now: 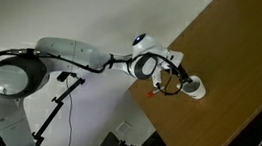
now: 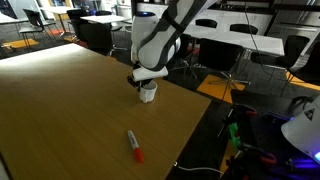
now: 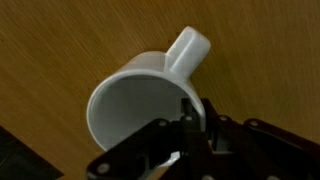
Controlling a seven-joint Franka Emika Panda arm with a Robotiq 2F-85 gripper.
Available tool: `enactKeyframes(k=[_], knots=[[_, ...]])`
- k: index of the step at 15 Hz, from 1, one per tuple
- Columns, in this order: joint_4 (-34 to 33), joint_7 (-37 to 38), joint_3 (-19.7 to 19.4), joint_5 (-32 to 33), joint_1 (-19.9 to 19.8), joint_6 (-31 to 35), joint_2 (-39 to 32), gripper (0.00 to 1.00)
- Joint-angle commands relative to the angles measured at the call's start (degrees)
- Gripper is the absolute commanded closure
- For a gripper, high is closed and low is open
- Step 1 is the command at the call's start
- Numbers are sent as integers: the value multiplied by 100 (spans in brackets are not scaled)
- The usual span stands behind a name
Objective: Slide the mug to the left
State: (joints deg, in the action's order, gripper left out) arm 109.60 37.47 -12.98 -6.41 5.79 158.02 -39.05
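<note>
I'm pinching the mug (image 3: 140, 95) by its wall w/ my gripper (image 3: 197, 120). In the wrist view one finger is sitting inside the rim and the other just outside it, next to the handle (image 3: 187, 48), so the jaws are looking clamped on the wall rather than apart. In both exterior views the gripper (image 2: 147, 80) is coming straight down on top of the mug (image 2: 148, 92), which is standing upright on the wooden table (image 2: 60, 100) near the edge on the robot's side, w/ the mug (image 1: 195, 88) touching my fingertips and nothing else. For the slide, I'm judging the grip should stay firm but low-force. I should be keeping the base flat on the wood and not lifting, moving slowly and level to the left so the mug isn't tipping about the pinched side, since the hold is off-centre. I'm also watching the table edge, as it's close. A red-and-white marker (image 2: 134, 146) is lying well apart from the mug, prob. out of the path, though I can't be sure of the direction from these views.
</note>
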Motion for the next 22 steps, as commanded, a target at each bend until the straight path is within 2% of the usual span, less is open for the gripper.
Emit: enactKeyframes(k=[1, 6, 11, 12, 13, 19, 20, 21, 22], knots=[[-460, 17, -136, 263, 202, -612, -45, 97], [-1003, 2, -27, 438, 100, -1227, -247, 97], [-1215, 33, -39, 480, 40, -1553, -352, 97], [-1214, 31, -47, 493, 38, -1569, -355, 91], [-1210, 7, -28, 481, 19, -1573, -346, 71], [-1193, -11, -14, 478, -29, -1568, -371, 43], [-1193, -19, -11, 477, -35, -1571, -386, 46], [-1198, -24, -8, 476, -39, -1576, -406, 44], [-1207, -32, -2, 474, -42, -1577, -433, 49]])
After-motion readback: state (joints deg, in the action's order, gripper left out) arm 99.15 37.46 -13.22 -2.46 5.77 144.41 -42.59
